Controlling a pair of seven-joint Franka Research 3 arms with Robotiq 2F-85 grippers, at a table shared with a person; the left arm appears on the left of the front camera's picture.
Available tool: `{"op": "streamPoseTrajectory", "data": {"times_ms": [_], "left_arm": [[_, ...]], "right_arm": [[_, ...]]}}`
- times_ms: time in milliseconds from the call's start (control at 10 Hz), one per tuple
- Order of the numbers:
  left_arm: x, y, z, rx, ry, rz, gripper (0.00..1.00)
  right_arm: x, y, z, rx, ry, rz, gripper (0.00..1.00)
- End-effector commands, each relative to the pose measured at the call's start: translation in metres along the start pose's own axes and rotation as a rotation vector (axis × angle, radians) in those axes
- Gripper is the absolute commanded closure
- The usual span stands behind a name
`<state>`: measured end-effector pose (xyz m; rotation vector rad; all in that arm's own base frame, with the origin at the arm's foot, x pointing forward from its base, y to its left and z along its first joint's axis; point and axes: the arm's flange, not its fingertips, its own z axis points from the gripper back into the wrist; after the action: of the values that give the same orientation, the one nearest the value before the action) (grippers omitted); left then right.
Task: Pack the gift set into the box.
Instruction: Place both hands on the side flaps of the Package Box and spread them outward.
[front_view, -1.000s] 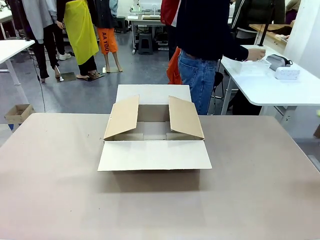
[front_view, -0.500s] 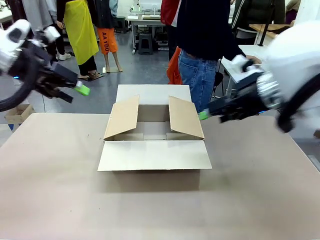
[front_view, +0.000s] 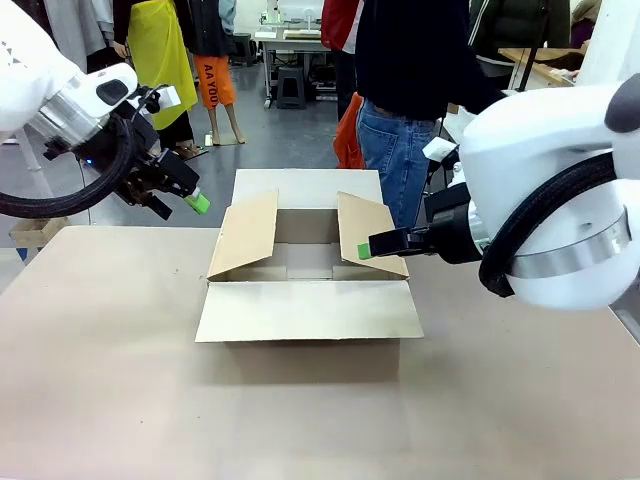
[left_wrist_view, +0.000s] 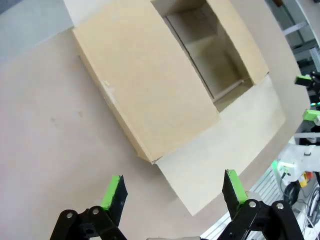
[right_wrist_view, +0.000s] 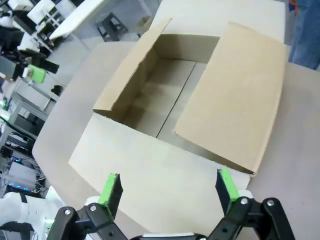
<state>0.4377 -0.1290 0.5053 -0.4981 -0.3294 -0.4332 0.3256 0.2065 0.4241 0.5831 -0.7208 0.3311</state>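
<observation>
The cardboard carton (front_view: 310, 320) sits mid-way across the table (front_view: 520, 400), a bit toward the far side. All four flaps are open: L and R flaps tilted up, near and far flaps folded outward, bare cardboard floor showing inside. The left gripper (left_wrist_view: 173, 189) hangs over the table's far-left area, left of the carton, fingers spread wide w/ nothing btwn them; the right gripper (right_wrist_view: 167, 186) reaches in from the right w/ its green tip by the R flap, fingers also wide apart, and a person (front_view: 410, 90) in jeans stands at the far edge behind the carton.
</observation>
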Motion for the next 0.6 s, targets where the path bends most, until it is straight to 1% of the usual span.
{"op": "streamPoseTrajectory", "data": {"times_ms": [0,100,200,300,400,500], "left_arm": [[-0.005,0.001,0.011,-0.007,-0.039,0.002,0.0],[0.0,0.0,0.0,0.0,0.0,0.0,0.0],[-0.002,-0.034,0.005,0.092,0.036,0.003,0.0],[0.021,-0.059,-0.004,0.131,0.093,0.001,0.0],[0.053,-0.075,-0.019,0.165,0.156,-0.006,0.0],[0.093,-0.09,-0.044,0.198,0.279,-0.015,0.0]], "right_arm": [[0.002,0.013,0.001,-0.016,0.005,0.0,0.0],[0.002,0.013,0.001,-0.016,0.005,0.0,0.0],[0.002,0.013,0.001,-0.016,0.005,0.0,0.0],[0.002,0.013,0.001,-0.016,0.005,0.0,0.0],[0.002,0.013,0.001,-0.016,0.005,0.0,0.0],[0.002,0.013,0.001,-0.016,0.005,0.0,0.0]]}}
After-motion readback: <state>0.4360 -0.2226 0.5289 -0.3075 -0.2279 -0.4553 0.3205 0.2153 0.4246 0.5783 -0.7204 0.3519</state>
